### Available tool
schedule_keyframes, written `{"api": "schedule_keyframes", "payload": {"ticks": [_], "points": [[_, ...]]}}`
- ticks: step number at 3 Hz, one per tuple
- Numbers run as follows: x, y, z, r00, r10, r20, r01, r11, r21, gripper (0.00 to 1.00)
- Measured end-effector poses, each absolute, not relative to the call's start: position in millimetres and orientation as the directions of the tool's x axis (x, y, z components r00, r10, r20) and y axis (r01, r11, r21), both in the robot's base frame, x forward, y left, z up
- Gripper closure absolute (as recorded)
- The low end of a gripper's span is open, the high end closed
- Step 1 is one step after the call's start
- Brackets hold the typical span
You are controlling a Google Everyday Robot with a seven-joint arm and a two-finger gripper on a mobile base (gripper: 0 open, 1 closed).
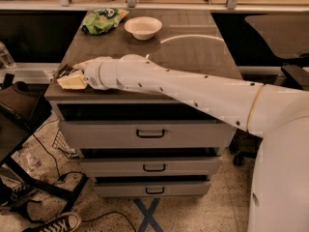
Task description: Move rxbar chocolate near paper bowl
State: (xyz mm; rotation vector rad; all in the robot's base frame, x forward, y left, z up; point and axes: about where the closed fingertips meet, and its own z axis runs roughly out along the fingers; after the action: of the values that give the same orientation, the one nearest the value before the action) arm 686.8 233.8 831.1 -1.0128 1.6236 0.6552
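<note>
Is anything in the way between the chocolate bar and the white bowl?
Nothing visible. The gripper is at the rxbar chocolate on the front left corner; bare tabletop runs from there to the paper bowl. The green snack bag lies left of the bowl, off that line.
</note>
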Motion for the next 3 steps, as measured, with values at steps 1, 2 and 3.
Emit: {"api": "schedule_keyframes", "payload": {"ticks": [1,2,3], "points": [[686.8,233.8,831.1,-0.076,-0.286,-0.955,-0.869,0.489,-0.077,0.87],[686.7,234.0,831.1,-0.076,-0.286,-0.955,-0.869,0.489,-0.077,0.56],[686.7,234.0,831.5,-0.076,-0.286,-0.955,-0.869,0.489,-0.077,0.33]]}}
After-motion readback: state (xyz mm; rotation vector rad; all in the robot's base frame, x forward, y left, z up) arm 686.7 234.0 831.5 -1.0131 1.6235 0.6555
